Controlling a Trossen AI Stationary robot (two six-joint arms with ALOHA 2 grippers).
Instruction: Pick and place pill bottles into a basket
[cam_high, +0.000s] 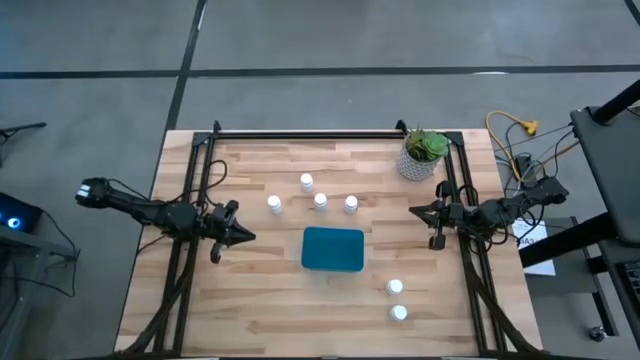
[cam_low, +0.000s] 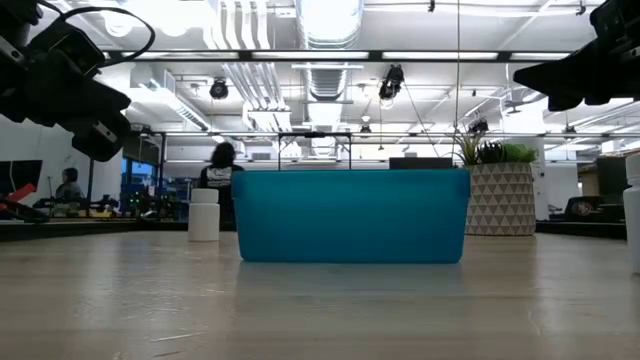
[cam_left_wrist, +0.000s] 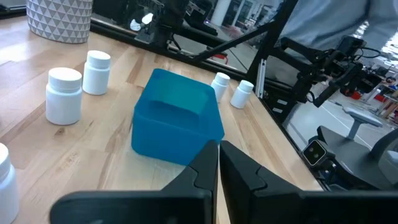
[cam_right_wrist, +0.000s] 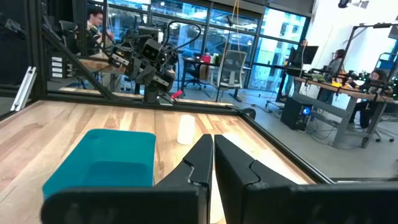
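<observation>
The teal-blue basket (cam_high: 332, 249) stands flat on the wooden table near its middle. Several white pill bottles stand upright beyond it, among them one (cam_high: 306, 182) farthest back and one (cam_high: 274, 204) to the left. Two more bottles (cam_high: 396, 288) (cam_high: 400, 313) stand toward the near right. My left gripper (cam_high: 245, 237) hovers shut to the left of the basket and points at it. My right gripper (cam_high: 413, 211) hovers shut to the basket's right. The left wrist view shows the basket (cam_left_wrist: 177, 121) just past the shut fingers (cam_left_wrist: 217, 149). In the right wrist view the basket (cam_right_wrist: 102, 165) also lies ahead.
A white patterned plant pot (cam_high: 424, 155) stands at the table's far right corner. A black frame rail (cam_high: 300, 132) runs along the far edge, and dark frame legs cross the table at both sides. People sit and stand in the room beyond the table.
</observation>
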